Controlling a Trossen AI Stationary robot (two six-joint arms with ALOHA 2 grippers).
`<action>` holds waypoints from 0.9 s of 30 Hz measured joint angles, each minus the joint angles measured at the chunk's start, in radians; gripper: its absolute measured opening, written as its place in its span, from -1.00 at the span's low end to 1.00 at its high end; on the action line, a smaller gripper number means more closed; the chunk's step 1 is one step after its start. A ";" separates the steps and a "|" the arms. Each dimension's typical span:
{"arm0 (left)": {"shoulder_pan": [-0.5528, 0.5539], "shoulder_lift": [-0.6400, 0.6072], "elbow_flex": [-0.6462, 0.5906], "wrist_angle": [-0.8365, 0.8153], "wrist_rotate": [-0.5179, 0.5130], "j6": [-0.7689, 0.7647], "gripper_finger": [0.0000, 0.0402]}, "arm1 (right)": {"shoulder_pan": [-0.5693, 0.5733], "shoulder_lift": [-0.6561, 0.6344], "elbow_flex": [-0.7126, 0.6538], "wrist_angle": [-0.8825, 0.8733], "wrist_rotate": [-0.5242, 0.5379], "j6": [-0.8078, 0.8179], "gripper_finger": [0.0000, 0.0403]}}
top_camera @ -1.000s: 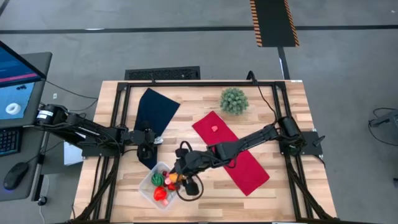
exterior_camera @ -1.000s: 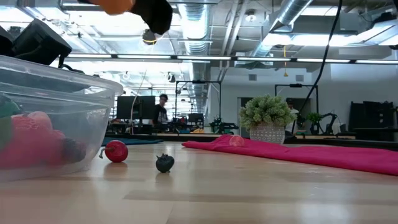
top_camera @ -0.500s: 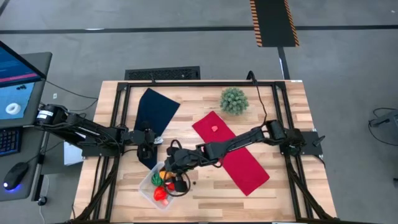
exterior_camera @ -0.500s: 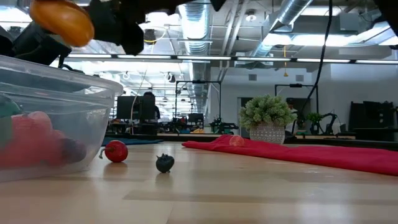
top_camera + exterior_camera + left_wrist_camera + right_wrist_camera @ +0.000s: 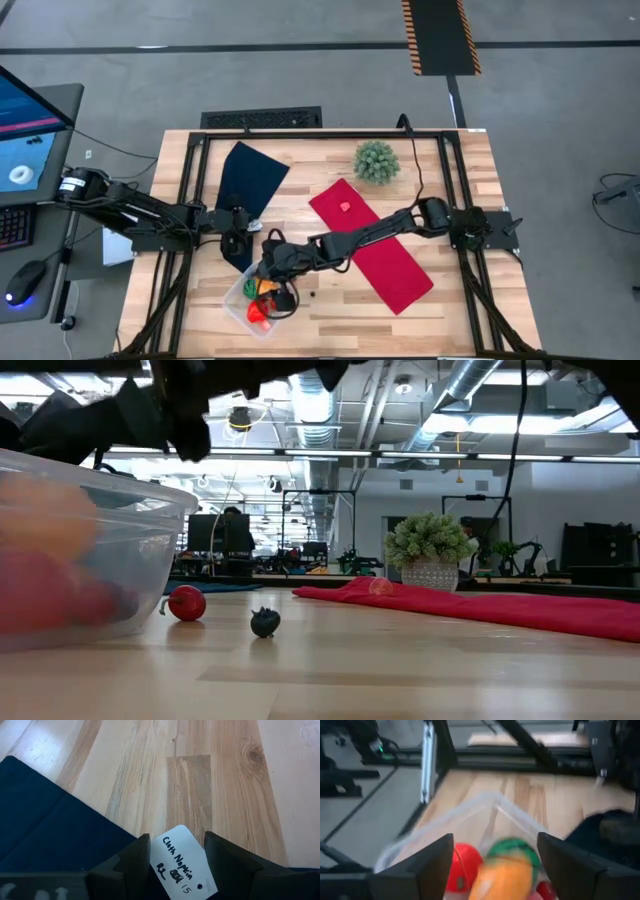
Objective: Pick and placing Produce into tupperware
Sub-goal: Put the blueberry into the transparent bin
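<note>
The right gripper (image 5: 268, 283) hangs over the tupperware (image 5: 238, 303), which sits at about 7 o'clock on the bench (image 5: 470, 310), close to the front edge. Its fingers (image 5: 427, 865) are spread wide, with an orange piece of produce (image 5: 501, 874) showing between them in the right wrist view, over a green piece (image 5: 512, 848) and a red piece (image 5: 460, 868) already in the box. My reading is that the orange piece has just been let go: the fingers stand clear of it on both sides, and in the low view an orange blur (image 5: 45, 520) shows behind the clear wall. The arm reaches in from the 3 o'clock side so the piece drops straight into the open top.

Just beyond the box, toward the middle of the bench, a small red fruit (image 5: 186, 603) and a dark berry (image 5: 264, 622) lie loose on the wood, probably next to be collected.

Farther back, a pink piece (image 5: 345, 208) rests on the red cloth (image 5: 400, 275), which runs from centre toward 4 o'clock. The left gripper (image 5: 234, 228) waits at 9 o'clock on the dark blue cloth (image 5: 245, 180), its fingers (image 5: 131, 865) apart and empty, straddling a white label (image 5: 182, 862). The spiky plant ball (image 5: 376, 161) stands at 1 o'clock, out of the way.
</note>
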 joint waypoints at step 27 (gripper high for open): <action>0.000 0.001 0.000 0.005 0.000 0.011 -0.10 | 0.207 -0.393 -0.078 -0.707 0.321 0.104 0.62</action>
